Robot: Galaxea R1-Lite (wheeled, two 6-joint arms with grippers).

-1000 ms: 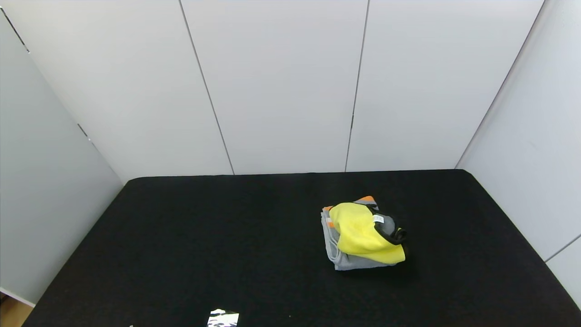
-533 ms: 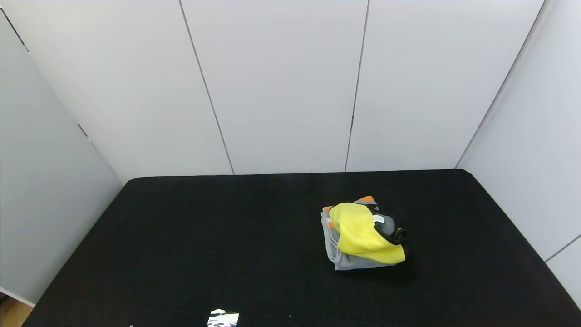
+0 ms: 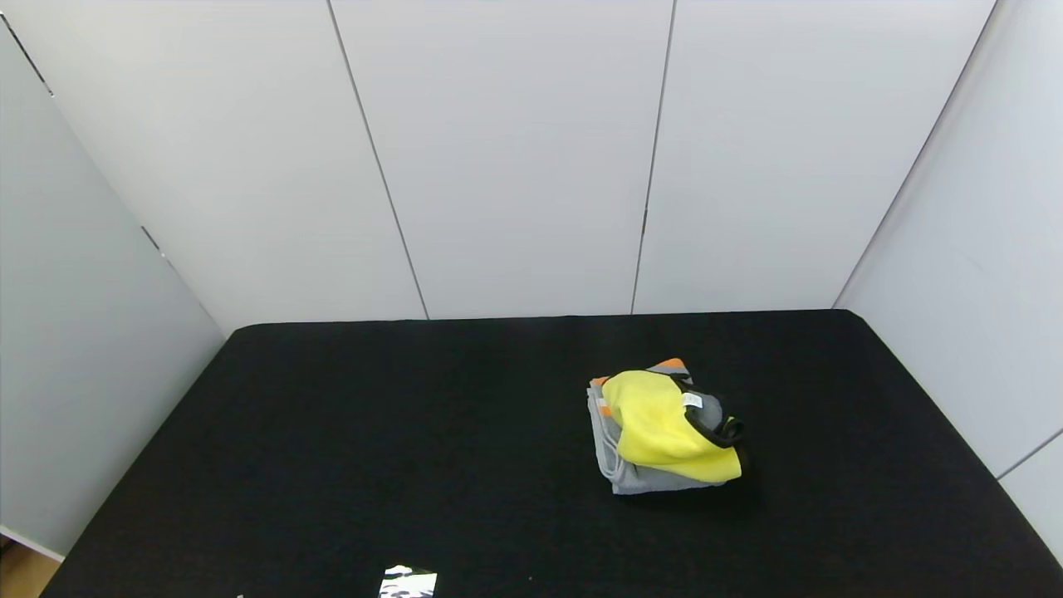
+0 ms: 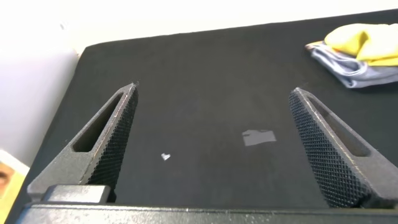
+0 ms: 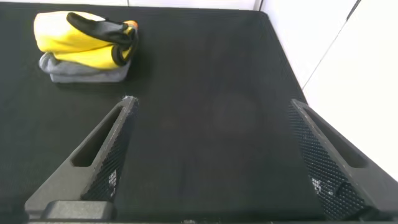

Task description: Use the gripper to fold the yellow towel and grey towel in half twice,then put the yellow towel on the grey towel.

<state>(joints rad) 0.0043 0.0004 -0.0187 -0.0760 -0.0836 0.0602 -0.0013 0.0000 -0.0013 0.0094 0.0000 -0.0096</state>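
Yellow towel (image 3: 664, 425) folded atop grey towel (image 3: 616, 465); both jaws wide, empty

You'll find nothing readable here; the small white tag (image 3: 692, 400) on the yellow towel (image 3: 660, 425) is too tiny to make out.

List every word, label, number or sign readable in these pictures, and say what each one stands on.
None can be read.
White tag on the yellow towel: any print on it is too small to read.
Black-and-white patch at the near edge of the black table: a pattern only, no legible characters.
Grey towel: no text visible.
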